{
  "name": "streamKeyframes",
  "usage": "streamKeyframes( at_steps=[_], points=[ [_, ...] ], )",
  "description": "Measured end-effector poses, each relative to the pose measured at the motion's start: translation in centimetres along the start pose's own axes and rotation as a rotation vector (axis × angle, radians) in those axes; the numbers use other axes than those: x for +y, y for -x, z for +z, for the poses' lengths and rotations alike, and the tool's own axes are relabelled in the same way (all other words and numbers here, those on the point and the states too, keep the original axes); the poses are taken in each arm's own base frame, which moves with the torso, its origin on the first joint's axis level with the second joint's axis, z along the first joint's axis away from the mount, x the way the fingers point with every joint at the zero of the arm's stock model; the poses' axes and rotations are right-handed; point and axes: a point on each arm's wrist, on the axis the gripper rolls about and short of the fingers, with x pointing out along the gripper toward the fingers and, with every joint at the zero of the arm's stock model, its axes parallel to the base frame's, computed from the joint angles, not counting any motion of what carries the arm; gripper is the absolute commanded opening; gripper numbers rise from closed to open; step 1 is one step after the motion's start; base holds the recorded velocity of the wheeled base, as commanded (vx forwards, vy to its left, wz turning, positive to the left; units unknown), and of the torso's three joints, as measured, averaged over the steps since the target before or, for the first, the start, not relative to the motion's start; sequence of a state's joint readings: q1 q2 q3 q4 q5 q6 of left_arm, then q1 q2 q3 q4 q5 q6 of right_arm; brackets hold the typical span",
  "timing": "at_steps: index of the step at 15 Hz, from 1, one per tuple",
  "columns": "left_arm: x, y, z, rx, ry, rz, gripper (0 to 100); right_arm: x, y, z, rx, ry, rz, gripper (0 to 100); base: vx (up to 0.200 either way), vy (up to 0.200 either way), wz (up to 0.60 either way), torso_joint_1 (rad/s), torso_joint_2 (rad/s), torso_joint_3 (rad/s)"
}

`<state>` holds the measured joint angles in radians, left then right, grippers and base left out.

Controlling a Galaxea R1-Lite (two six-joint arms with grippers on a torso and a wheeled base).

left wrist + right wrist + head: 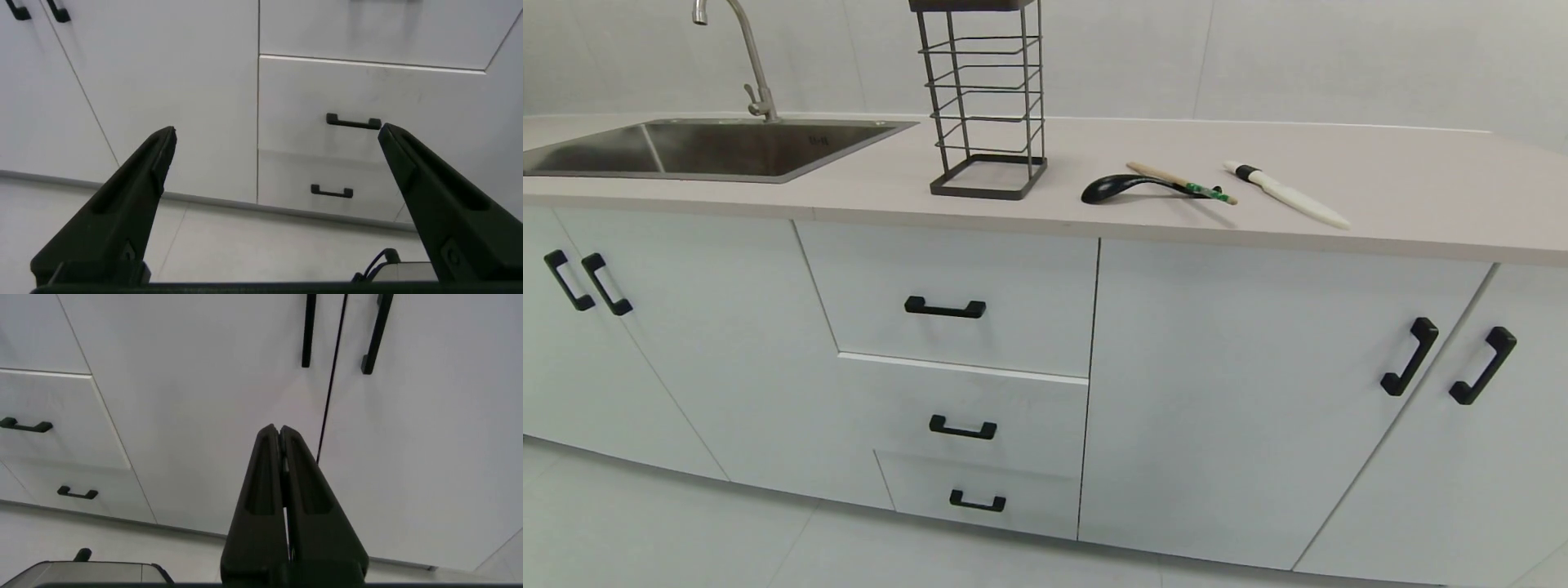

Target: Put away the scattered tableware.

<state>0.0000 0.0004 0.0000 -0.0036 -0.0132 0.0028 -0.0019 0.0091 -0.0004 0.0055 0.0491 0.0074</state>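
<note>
Nothing stowed yet; ladle (1131, 186), chopsticks (1180, 181) and a white utensil (1286, 193), perhaps a knife, lie well below the wide-spread left gripper (278, 132) and the empty, pinched-together right gripper (280, 431).

You've got a black spoon (1104, 189), tan chopsticks (1168, 175) banded green, a cream knife (1292, 197) with a black collar, a dark grey wire rack (977, 194), and white cabinets (1258, 392).

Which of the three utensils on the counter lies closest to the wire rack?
The black spoon; the wooden stick and white tool lie farther from the rack.
</note>
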Motion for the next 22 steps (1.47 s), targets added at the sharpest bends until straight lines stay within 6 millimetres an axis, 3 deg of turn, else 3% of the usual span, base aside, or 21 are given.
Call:
streamKeyframes(
  at_steps=[5, 22],
  points=[
    [0.0, 0.0, 0.02, -0.001, -0.001, -0.001, 100, -0.01, 0.0, -0.01, 0.001, 0.0, -0.002, 0, 0.12, 0.0, 0.0, 0.0, 0.0, 0.002],
    [-0.11, 0.01, 0.25, -0.025, -0.025, -0.053, 100, -0.01, 0.0, -0.01, 0.001, 0.002, 0.001, 0, 0.0, 0.0, 0.0, 0.0, 0.0, 0.0]
  ],
)
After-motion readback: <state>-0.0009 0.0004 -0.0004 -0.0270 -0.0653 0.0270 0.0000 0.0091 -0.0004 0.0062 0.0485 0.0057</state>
